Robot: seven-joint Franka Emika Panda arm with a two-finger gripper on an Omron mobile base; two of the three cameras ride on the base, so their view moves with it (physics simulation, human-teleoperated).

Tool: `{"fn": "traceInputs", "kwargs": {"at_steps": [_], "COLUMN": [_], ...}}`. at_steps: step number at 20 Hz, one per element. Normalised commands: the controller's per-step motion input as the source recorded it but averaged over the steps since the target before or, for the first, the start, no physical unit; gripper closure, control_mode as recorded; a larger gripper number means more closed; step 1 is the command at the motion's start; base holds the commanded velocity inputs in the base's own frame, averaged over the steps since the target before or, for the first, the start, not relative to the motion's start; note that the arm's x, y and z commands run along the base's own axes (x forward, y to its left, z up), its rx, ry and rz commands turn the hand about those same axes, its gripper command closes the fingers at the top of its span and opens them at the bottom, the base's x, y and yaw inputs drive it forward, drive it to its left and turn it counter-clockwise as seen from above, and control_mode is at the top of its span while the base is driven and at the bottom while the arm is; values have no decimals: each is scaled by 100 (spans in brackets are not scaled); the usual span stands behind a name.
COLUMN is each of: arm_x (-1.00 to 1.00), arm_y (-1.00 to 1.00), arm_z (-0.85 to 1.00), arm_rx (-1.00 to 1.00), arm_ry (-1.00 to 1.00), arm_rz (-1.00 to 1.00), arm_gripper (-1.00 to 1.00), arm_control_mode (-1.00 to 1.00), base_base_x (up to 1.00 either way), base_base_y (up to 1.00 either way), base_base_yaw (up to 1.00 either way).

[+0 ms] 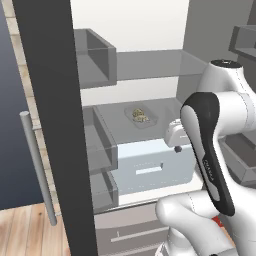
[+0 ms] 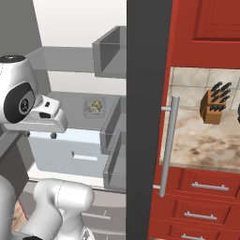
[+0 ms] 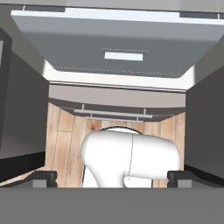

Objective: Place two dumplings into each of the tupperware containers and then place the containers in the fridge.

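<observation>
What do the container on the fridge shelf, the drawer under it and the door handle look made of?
Container: translucent grey plastic, since the shelf shows through its rim; pale dumplings sit inside. Drawer: pale, smooth, matte plastic by its look, with a moulded slot grip. Door handle: a grey bar with a soft sheen, probably brushed metal, though the render leaves that open.

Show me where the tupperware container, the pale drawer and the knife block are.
tupperware container (image 1: 140, 116): left base view, its dumpling-filled middle.
pale drawer (image 1: 150, 167): left base view, its front.
knife block (image 2: 211, 110): right base view, its wooden side.

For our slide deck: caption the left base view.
Open fridge: one tupperware container holding dumplings on the shelf.
</observation>
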Motion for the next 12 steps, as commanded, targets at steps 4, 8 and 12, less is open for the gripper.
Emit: {"fn": "traceInputs", "kwargs": {"at_steps": [4,8,12], "arm_x": [-6,-3,0], "arm_y": [0,0,0], "arm_z": [-3,-2,0], "arm_rx": [0,0,0], "arm_ry": [0,0,0], "arm_rz": [0,0,0], "arm_gripper": [-100,-100,-100], "arm_control_mode": [-100,100,100], "base_base_x": [0,-47,-100], "base_base_y": [0,0,2], "base_base_yaw": [0,0,-5]}}
